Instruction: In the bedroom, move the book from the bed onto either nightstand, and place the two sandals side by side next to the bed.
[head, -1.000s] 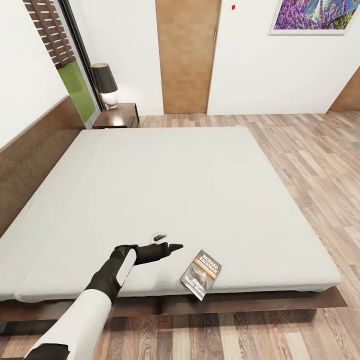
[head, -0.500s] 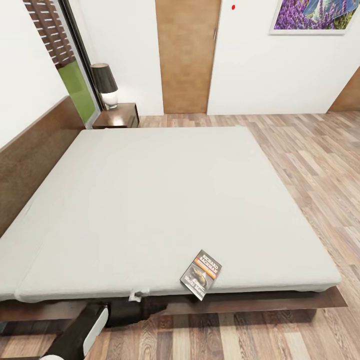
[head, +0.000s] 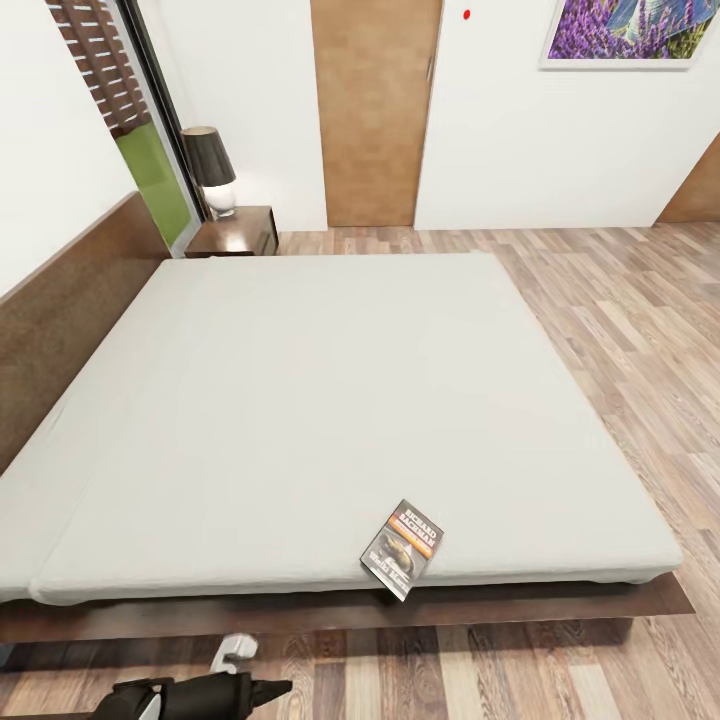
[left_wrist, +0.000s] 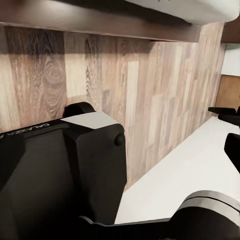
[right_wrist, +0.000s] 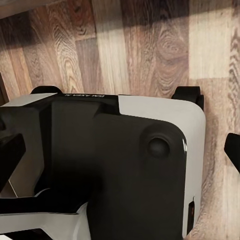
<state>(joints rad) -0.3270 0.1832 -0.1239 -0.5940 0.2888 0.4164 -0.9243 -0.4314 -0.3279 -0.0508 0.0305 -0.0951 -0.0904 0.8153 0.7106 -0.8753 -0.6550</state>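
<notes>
The book (head: 403, 549) is seen lying flat on the bed (head: 330, 400), at the near edge of the mattress, one corner reaching just over that edge. It is touched by nothing. A nightstand (head: 238, 231) is set at the far side of the bed against the headboard (head: 60, 310), with a lamp (head: 211, 170) on it. The left gripper (head: 265, 688) is held low over the floor (head: 620, 300), below the bed frame and well apart from the book; whether its fingers are parted or closed cannot be told. The right gripper's state cannot be told either.
</notes>
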